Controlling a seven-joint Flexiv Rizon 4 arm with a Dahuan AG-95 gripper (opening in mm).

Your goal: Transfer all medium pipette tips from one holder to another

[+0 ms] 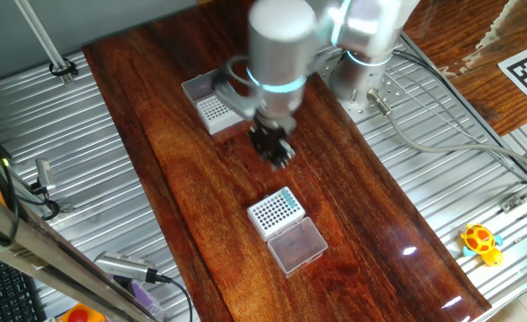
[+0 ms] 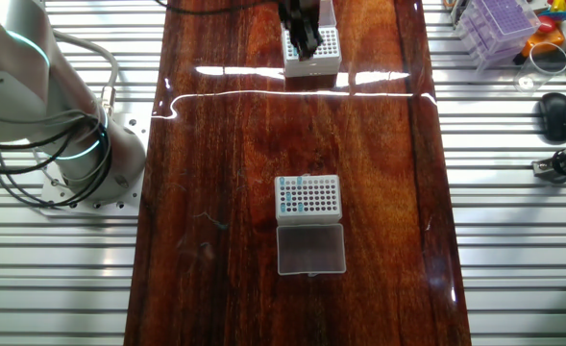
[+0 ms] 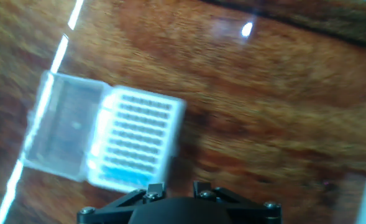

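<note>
In the lower middle of one fixed view, a clear boxy lid point(image 1: 297, 246) lies open on the dark wooden desk point(image 1: 370, 206), hinged to a small white square rack with bold dark holes point(image 1: 275, 211). A few teal-blue medium pipette tips point(image 1: 285, 195) show as dots along the rack's upper edge. The other fixed view shows the same rack point(image 2: 307, 197) in the centre of the frame with its lid point(image 2: 310, 249) just below it, and teal tips point(image 2: 286, 199) down its left column and at the top edge.

Above that, near the middle of one fixed view, the black gripper point(image 1: 278, 150) hangs over bare desk between the two racks, touching neither. Whether its fingers are apart or together cannot be told, and nothing is visibly held. In the blurred hand view only the gripper's base appears at the bottom edge, with a rack point(image 3: 139, 143) and clear lid point(image 3: 61, 127) at left and a teal patch on the rack's lower edge.

Farther up and left in one fixed view sits the second white rack with fine grey dots point(image 1: 213, 111), its frosted lid point(image 1: 199, 88) behind it. In the other fixed view this rack point(image 2: 313, 53) is at the top centre, partly hidden by the gripper point(image 2: 307, 38).
</note>
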